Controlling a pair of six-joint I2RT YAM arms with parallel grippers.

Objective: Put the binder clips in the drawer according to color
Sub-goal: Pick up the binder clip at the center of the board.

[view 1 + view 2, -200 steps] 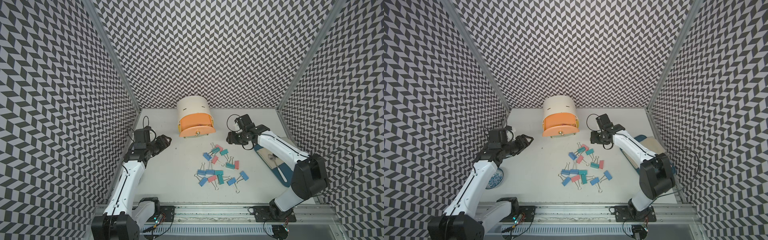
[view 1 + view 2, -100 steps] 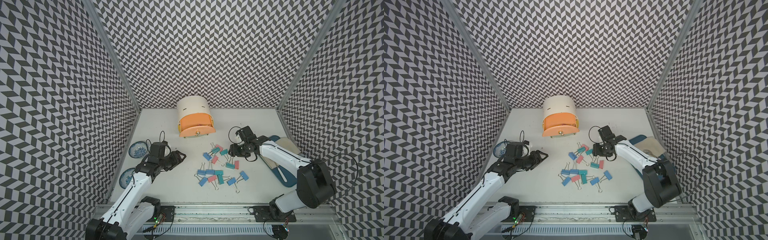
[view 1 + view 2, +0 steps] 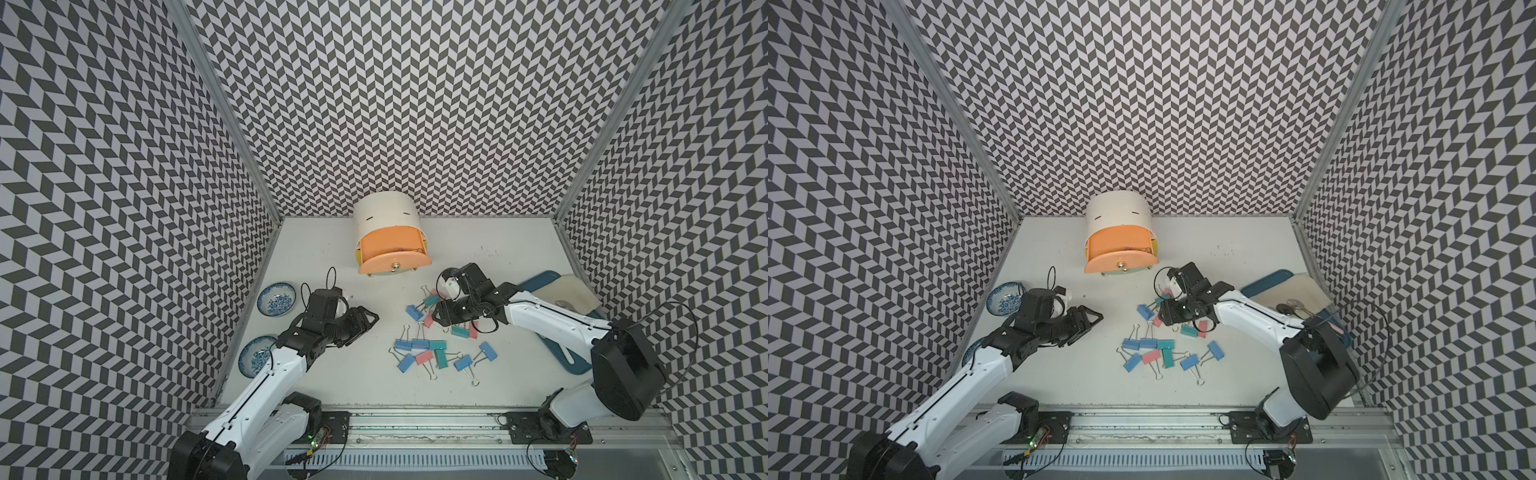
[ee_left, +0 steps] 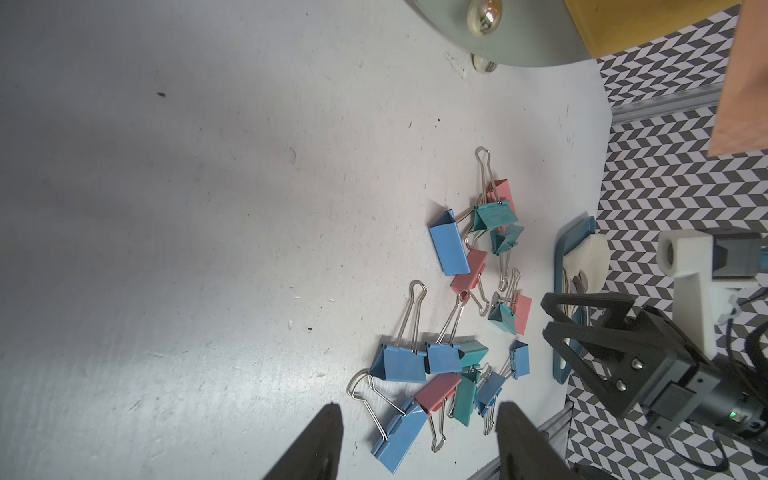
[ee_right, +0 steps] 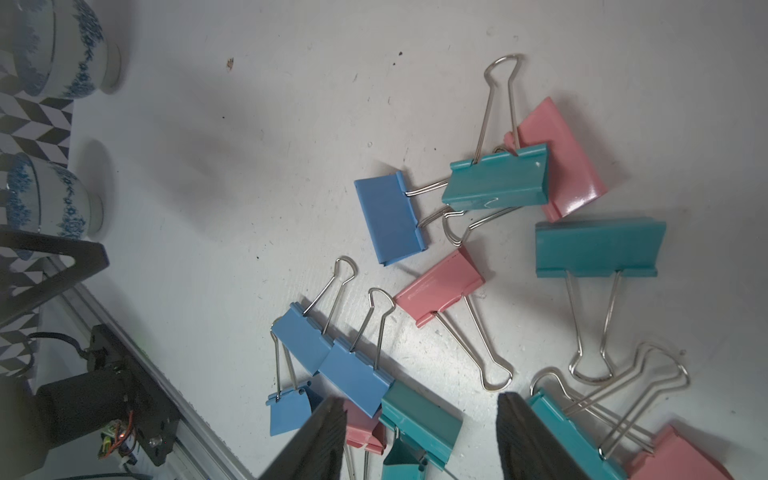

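Both arms have swung in since a second ago: the left one away from the side wall toward the middle, uncovering two bowls, the right one down over the heap.

In both top views the left claw is spread and holds nothing, hanging over bare surface well apart from the binder clips. The right claw is over the far end of the heap and hides a few clips; its jaws cannot be judged here. The peach drawer stands pulled out at the back, covering most of what is below it. The left arm cuts off the nearer bowl.

The left wrist view shows the left claw with tips wide apart and empty, and the clips lying beyond them.

The right wrist view shows the right claw spread and pinching nothing, close over the clips; whether a finger touches the teal one beside it cannot be told.
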